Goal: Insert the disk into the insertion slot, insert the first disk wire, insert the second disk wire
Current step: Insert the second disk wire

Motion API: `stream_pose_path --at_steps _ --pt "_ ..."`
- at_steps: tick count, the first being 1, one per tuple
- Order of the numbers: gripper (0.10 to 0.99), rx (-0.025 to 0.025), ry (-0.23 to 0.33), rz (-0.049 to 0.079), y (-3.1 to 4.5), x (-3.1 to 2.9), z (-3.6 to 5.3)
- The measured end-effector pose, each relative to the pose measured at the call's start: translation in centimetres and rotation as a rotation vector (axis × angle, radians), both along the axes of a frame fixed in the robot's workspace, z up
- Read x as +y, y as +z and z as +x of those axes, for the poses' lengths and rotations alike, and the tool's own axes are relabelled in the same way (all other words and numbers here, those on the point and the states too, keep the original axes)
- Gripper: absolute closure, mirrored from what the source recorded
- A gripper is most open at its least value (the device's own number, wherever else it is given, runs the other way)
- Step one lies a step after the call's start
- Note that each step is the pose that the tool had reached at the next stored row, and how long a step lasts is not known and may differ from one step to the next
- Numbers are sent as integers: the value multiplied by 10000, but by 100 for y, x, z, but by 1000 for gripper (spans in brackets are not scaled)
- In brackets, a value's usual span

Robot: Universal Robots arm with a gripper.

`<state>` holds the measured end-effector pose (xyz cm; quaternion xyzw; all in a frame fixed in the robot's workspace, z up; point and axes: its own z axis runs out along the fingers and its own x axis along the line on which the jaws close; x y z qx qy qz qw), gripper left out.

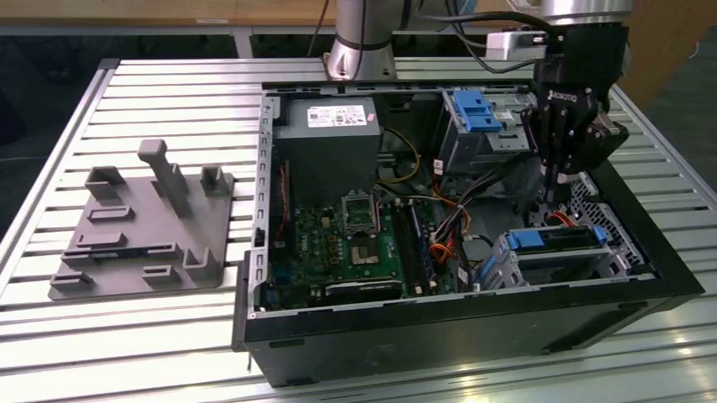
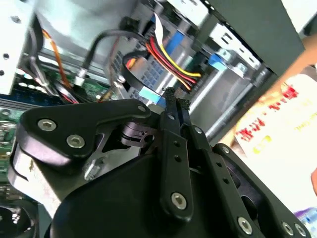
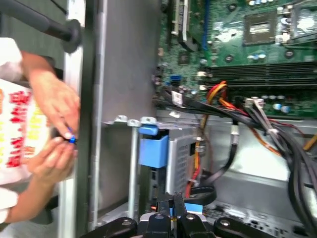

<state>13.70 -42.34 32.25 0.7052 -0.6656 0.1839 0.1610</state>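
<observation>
Gripper [image 2: 174,106] fingers pressed together, pinching a small blue connector [image 2: 151,96] on a wire above the disk [image 1: 557,243]. We see the disk, with its blue caddy, already seated in the insertion slot [image 1: 549,267] at the computer case's [image 1: 471,323] near corner on the exterior view's right. Red and orange wires [image 3: 218,91] trail beside it. We note a person's hands [image 3: 54,129] outside the case wall in the first wrist view.

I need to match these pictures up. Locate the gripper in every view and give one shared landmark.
Exterior view: gripper at the exterior view's right, above the disk.
Second wrist view: gripper in front of red-yellow wires.
First wrist view: gripper beside the disk's blue caddy.
Shared landmark: green motherboard.
</observation>
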Motion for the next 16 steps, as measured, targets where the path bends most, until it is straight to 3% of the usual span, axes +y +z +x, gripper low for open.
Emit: stream_pose_path --at_steps 3,7,14,16 --pt "937 -49 1 531 -1 -24 -1" --pt "937 -89 0 1050 0 -64 -4" --pt "937 -101 -3 1652 8 -157 -6" --pt "937 -108 -1 1755 37 -175 -7"
